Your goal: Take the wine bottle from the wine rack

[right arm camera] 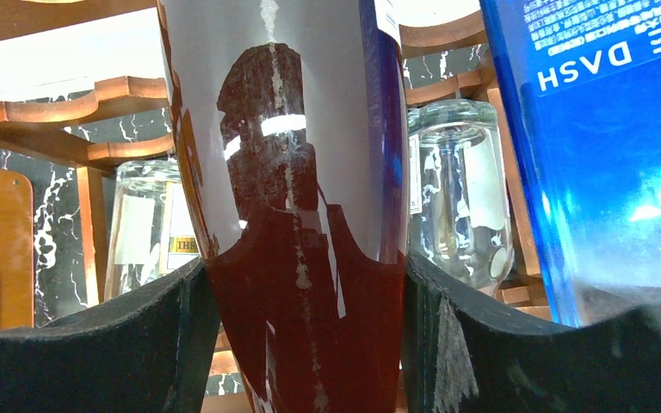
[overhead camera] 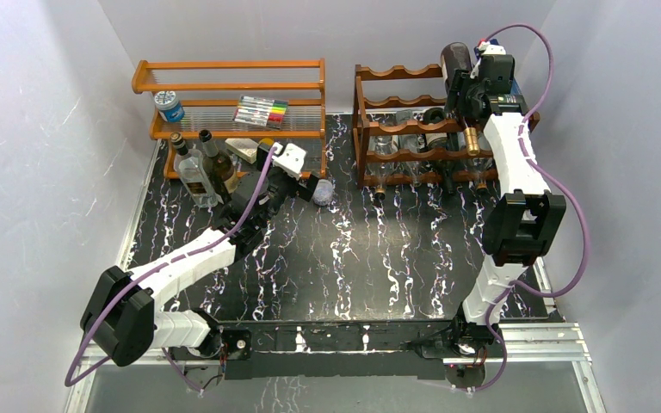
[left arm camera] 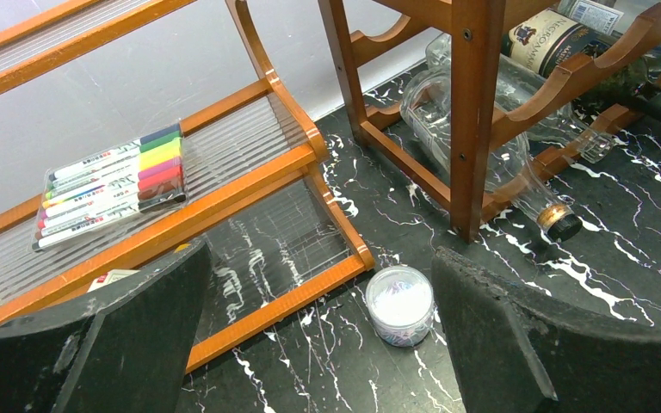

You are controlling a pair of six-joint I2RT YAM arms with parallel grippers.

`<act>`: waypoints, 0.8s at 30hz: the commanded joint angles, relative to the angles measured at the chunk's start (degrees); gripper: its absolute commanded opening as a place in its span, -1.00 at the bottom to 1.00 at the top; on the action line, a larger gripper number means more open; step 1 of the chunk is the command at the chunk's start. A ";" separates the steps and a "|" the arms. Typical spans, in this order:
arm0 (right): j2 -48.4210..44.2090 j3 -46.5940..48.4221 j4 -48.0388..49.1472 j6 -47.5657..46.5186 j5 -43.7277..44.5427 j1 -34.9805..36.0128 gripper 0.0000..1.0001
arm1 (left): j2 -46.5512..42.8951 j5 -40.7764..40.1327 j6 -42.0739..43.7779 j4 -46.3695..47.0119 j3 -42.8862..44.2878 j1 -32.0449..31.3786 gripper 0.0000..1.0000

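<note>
- Glass, dark and glossy: the wine bottle (right arm camera: 301, 172) is clamped between the pads of the right gripper (right arm camera: 305, 344), both pressed to its sides at a middling spread.
- The bottle is found at the top of the wine rack (overhead camera: 363, 120), just right of its middle; whether it rests in a cradle cannot be told.
- Its long axis is judged to run front to back, in line with the fingers, the body extending away from the claw toward the rear wall. The neck is seen at the front.
- The right arm is nearer; the left gripper (left arm camera: 323, 327) is held wide and empty, well apart, beside the orange shelf (left arm camera: 224, 196).
- A lift clear of the scalloped rails is judged necessary.
</note>
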 commanded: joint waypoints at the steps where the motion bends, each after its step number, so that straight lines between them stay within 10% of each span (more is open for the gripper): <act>1: -6.91 2.57 15.37 3.54 -2.94 0.72 -0.68 | -0.70 0.64 -0.29 1.53 0.36 -0.24 0.96; 24: -11.23 2.84 21.18 7.00 -5.74 0.72 -0.77 | -0.70 0.72 -0.37 1.86 0.18 -0.25 0.96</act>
